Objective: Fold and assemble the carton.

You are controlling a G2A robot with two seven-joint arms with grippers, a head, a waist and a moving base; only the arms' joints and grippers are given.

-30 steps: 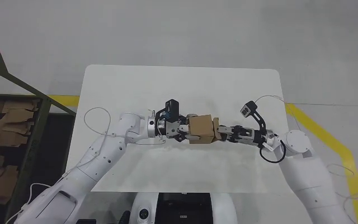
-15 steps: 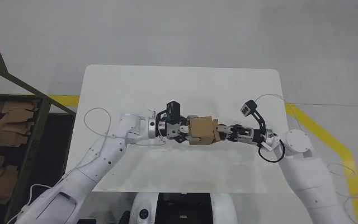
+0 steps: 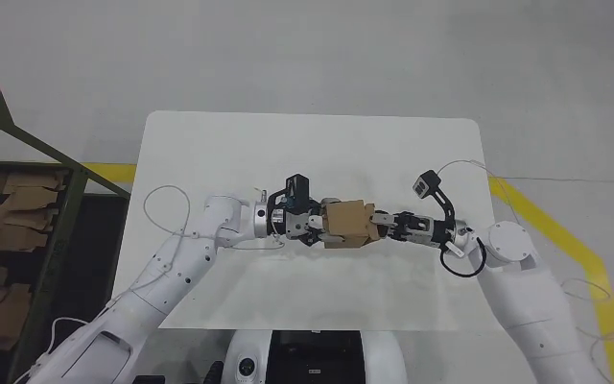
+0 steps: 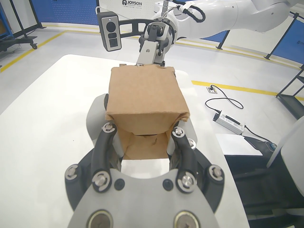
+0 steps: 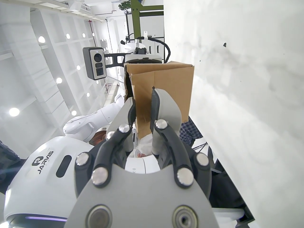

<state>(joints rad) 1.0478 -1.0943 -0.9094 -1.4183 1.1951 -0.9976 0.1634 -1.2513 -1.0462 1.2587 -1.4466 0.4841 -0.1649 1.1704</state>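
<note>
Not much has moved in the last second: both arms are still, and the carton's outline from above looks the same as before. The left grip has held through this. The left gripper (image 3: 313, 225) is clamped around one end of the carton, a finger on each outer wall, and the right gripper (image 3: 380, 223) is nearly shut at a cardboard panel at the opposite end, with a gap still between its fingers. The carton hangs between them, over the middle of the table, well clear of the surface. From the left wrist the end facing that gripper is open, with a flap partly folded inside. To my eye this is the two arms squaring the box up – the body looks formed already, while the open end is not yet closed, so the job seems past halfway but not finished
</note>
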